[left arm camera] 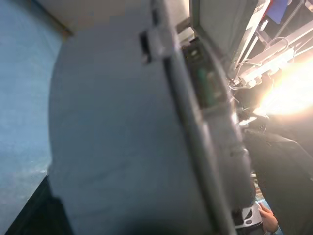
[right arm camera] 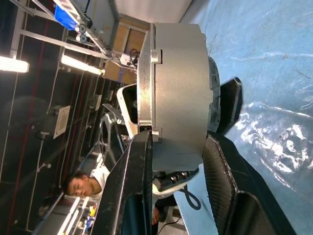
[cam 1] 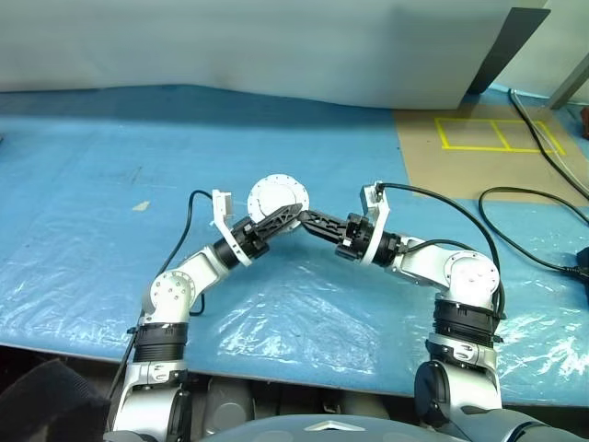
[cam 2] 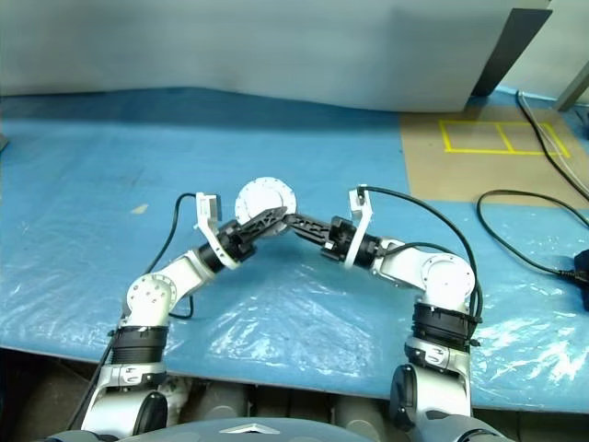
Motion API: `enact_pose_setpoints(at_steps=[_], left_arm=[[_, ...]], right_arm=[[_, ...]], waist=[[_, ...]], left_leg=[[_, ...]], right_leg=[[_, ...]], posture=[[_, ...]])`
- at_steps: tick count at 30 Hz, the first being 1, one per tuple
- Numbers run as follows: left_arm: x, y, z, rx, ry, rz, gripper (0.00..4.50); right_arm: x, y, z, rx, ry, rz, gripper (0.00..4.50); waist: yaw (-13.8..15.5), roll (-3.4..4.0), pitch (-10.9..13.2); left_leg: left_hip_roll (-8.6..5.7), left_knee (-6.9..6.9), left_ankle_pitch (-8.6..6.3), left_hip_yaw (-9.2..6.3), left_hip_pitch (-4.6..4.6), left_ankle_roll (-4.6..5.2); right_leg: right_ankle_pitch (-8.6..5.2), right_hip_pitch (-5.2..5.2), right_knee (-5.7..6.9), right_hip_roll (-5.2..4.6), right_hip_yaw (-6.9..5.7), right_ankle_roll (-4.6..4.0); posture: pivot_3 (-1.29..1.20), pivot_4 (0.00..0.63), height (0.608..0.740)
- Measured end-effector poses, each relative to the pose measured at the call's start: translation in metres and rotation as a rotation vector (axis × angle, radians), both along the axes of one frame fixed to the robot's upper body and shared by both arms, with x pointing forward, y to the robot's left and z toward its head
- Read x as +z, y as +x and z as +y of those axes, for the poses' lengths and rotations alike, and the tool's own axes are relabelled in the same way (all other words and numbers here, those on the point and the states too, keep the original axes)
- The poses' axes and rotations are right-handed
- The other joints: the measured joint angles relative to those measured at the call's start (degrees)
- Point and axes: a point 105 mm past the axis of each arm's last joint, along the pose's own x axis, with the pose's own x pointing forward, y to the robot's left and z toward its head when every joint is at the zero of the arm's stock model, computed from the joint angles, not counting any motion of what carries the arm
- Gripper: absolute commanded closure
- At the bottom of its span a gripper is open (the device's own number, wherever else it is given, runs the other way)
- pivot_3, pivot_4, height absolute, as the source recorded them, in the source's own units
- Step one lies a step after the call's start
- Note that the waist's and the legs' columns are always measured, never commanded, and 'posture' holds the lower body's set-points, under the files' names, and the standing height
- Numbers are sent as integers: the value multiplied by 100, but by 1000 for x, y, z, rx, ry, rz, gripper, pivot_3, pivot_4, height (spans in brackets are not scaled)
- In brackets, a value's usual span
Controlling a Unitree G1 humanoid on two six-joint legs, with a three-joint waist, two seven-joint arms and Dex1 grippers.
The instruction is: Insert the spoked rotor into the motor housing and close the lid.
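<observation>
Worktop [cam 1: 83,230] draped in blue plastic sheeting, both arms meeting above its middle around the motor housing [cam 1: 278,198]; the left hand [cam 1: 276,221] reaches up and inward from the left, its black fingers spread wide and set against the housing's lower edge without gripping it; the housing, a silver-grey puck, is held off the sheeting with its round pale face turned toward the head camera; in the right wrist view it stands on edge, the lid [right arm camera: 145,81] seated flat against its body and the seam looking closed, so the spoked rotor, which cannot be made out, is probably already inside; the right hand [right arm camera: 178,161] comes in level from the right, its two fingers clamped across the housing's thickness at a narrow gap; to the far right, black cables [cam 1: 543,212] trail over the sheeting.

Risk from here, as a judgement: the whole weight hangs on the right hand's pinch at one edge, so a nudge from the open left fingers could twist the puck in that grip or knock it down; if the lid is not fully latched, such a push at the rim could spring it open again.
</observation>
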Motion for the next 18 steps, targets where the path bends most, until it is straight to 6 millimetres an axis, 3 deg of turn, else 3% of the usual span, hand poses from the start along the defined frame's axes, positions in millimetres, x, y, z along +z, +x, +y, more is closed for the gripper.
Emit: enact_pose_setpoints(at_steps=[5,6,18], left_arm=[[1,8,8,48,-59,42,1647],[2,8,8,46,-68,42,1745],[-2,8,9,49,-68,57,1763]], right_arm=[[2,-1,0,2,15,-3,3381],[2,-1,0,3,19,-3,3381],[-1,2,4,-14,3,4,3381]], waist=[[-2,0,0],[5,-1,0],[51,-1,1]], left_leg=[[0,1,0,-1,-3,0],[0,1,0,-2,-3,0],[0,4,0,-3,-2,0]], right_leg=[[0,0,0,1,0,0],[0,0,0,0,-1,0],[2,0,2,0,-1,2]], posture=[[0,150,740],[0,150,740],[0,150,740]])
